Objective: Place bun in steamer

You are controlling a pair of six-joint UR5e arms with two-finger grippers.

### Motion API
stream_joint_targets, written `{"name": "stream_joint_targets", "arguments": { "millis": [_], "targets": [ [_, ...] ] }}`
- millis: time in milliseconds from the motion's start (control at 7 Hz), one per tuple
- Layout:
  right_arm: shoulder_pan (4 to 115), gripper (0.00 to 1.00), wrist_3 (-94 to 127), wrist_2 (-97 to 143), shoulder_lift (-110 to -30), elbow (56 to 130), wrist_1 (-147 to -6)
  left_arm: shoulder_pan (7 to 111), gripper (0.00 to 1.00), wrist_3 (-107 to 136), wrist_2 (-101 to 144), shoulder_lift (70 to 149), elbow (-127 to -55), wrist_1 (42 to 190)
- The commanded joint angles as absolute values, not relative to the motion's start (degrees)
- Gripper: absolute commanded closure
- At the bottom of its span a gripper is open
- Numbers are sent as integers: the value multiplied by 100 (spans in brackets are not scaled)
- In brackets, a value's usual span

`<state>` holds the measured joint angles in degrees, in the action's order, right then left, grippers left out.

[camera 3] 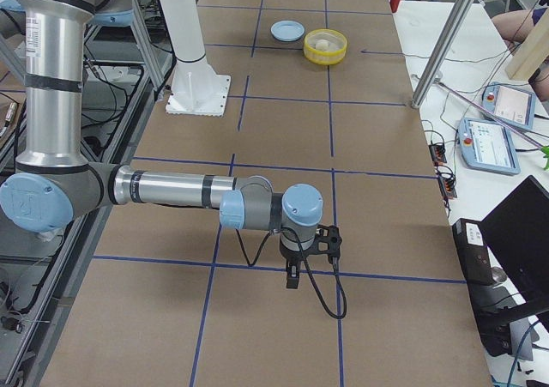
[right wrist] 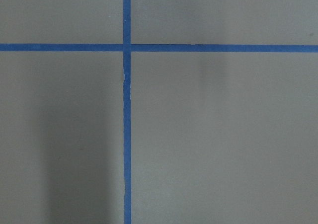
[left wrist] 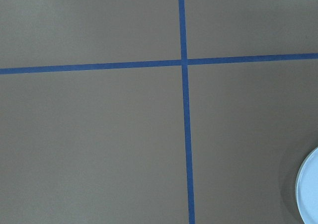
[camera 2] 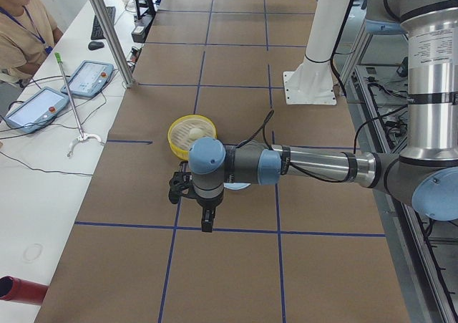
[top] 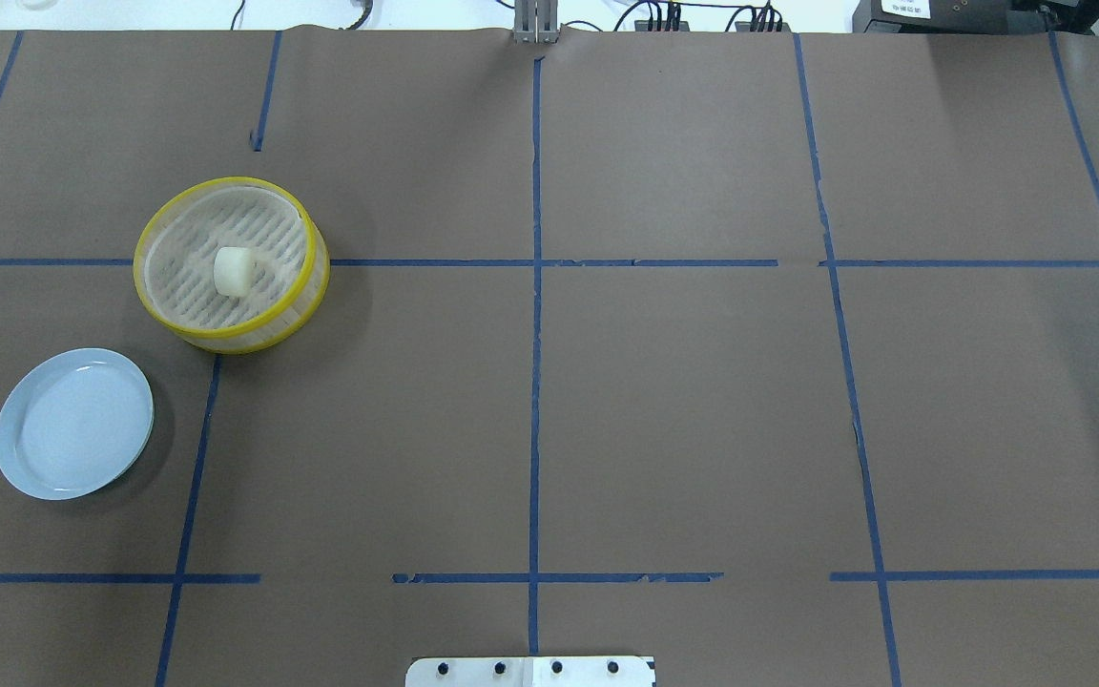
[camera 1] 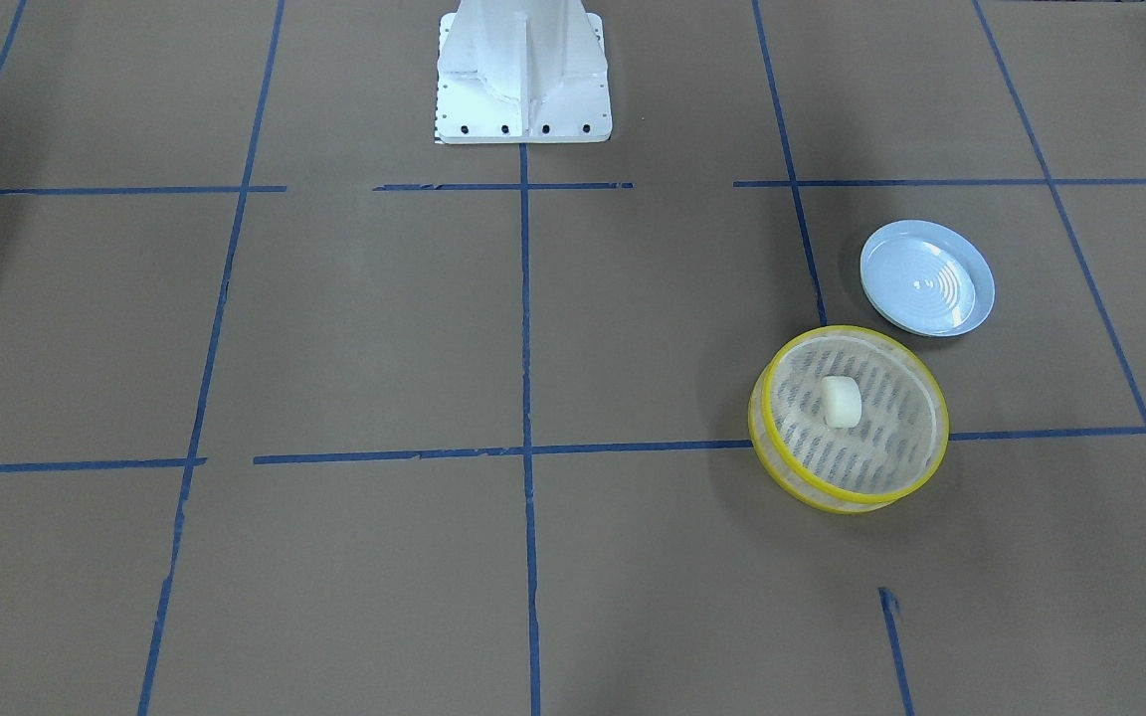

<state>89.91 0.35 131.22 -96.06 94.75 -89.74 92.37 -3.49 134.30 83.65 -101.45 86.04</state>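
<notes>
The cream-white bun (camera 1: pixel 842 402) lies on the slatted floor of the yellow-rimmed steamer (camera 1: pixel 850 331), near its middle. Both also show in the overhead view: the bun (top: pixel 233 270) in the steamer (top: pixel 225 180) on the table's left half. No gripper shows in the overhead, front or wrist views. In the exterior left view my left gripper (camera 2: pixel 207 224) hangs over the table, apart from the steamer (camera 2: pixel 174 138). In the exterior right view my right gripper (camera 3: pixel 292 280) points down, far from the steamer (camera 3: pixel 326 59). I cannot tell whether either is open or shut.
A pale blue plate (top: pixel 72 423) with nothing on it lies beside the steamer, nearer the robot; its edge shows in the left wrist view (left wrist: pixel 310 194). The white robot base (camera 1: pixel 523 80) stands at the table's middle edge. Operators' tablets (camera 2: pixel 86 78) lie on a side table.
</notes>
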Motion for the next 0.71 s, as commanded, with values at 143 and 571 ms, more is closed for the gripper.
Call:
{"name": "stream_joint_targets", "arguments": {
  "millis": [143, 571],
  "targets": [
    [8991, 0, 35, 13122, -9606, 9475, -8974, 9237, 0, -352, 13438, 8498, -9958, 8587],
    [8991, 0, 35, 13122, -9606, 9475, -8974, 9246, 0, -343, 13456, 8534, -9958, 8578]
  ]
}}
